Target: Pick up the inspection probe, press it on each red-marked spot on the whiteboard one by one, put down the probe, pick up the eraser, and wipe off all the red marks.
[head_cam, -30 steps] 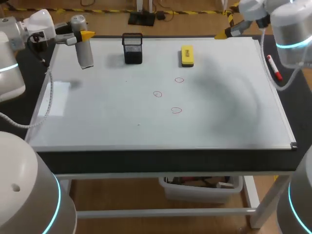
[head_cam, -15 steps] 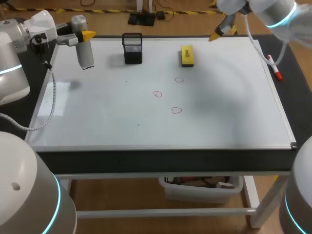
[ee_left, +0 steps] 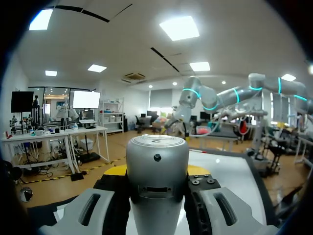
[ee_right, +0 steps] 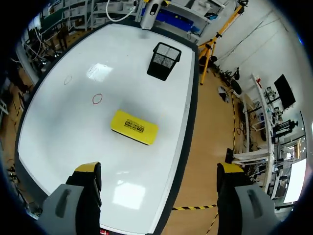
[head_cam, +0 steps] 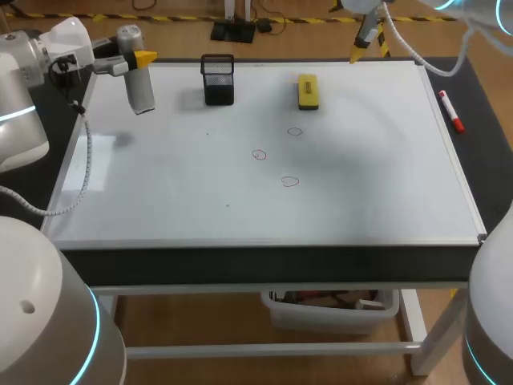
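Left gripper [head_cam: 141, 60]: clamped on the probe [head_cam: 141, 92], upright over the whiteboard's [head_cam: 369, 184] far left corner | Right gripper [ee_right: 159, 169]: spread wide, empty, near the eraser [ee_right: 134, 127] | Handling: you likely hold a rigid, smooth metal cylinder; grip mid-body, squarely.

Left arm [head_cam: 20, 80]: glossy white rounded shells beside the left edge of the whiteboard [head_cam: 240, 208]; thin cyan light ring round a joint; small round hole in the big shell nearest the whiteboard's front left corner.
Left cable [head_cam: 83, 160]: pale grey, thin, looping along the whiteboard's left edge; short black lead at the wrist.
Left gripper [ee_left: 156, 171]: grey finger bodies with oval slots, black inner blocks with small screws, yellow tips.
Right arm [head_cam: 493, 313]: white rounded shell with a cyan ring, off the whiteboard's front right corner.
Right gripper [ee_right: 159, 169]: grey slotted fingers, black middle sections, bright yellow tips.
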`<state>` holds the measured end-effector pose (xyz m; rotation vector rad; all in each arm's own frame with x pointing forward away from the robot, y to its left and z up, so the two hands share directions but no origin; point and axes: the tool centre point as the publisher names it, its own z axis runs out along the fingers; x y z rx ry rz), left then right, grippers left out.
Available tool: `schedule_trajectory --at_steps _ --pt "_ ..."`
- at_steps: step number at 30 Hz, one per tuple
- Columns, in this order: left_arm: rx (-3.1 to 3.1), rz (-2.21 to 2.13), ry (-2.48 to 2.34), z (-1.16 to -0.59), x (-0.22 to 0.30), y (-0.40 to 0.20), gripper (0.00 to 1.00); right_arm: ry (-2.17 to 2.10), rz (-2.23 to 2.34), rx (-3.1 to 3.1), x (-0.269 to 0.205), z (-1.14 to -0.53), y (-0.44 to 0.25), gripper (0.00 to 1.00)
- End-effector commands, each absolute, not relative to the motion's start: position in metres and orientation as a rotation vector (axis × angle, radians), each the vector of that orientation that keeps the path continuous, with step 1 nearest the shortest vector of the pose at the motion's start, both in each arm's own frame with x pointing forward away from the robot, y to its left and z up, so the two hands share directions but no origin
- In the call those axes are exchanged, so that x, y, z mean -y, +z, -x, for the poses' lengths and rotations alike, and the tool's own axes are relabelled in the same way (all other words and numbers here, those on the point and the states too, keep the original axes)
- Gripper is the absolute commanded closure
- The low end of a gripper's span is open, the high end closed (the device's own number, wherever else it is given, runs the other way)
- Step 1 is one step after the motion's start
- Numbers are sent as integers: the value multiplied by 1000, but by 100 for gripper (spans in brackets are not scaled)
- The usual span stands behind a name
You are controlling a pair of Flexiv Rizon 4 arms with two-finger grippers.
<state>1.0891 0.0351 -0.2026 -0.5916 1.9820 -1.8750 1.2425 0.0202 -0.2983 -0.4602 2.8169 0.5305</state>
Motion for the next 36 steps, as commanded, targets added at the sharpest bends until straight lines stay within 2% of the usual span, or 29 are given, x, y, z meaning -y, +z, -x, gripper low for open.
schedule_trajectory --at_steps 1,5,19,36 --pt "-1979 590 -1875 -1089 -35 -203 100 470 564 -3068 -22 -1244 -293 0" --pt "-1979 590 -1875 -1089 -35 -203 100 470 564 -3068 -22 -1244 -293 0" --pt "-1979 590 -1875 -1089 -35 -203 100 231 1258 -3039 -59 -1246 -327 0" --pt "-1979 590 -1875 -1089 -35 -203 100 75 1881 -2612 -83 -1228 -365 0"
